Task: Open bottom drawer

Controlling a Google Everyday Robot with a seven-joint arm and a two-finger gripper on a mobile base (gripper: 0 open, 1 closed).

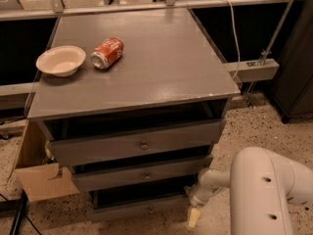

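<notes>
bottom drawer (137, 209) ajar; end effector (194, 216) at right end

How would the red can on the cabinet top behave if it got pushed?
The can lies on its side, so it would probably roll rather than slide. It looks like a thin metal drink can, likely light and easily dented. The gripper sits low by the right end of the bottom drawer, well away from the can.
</notes>
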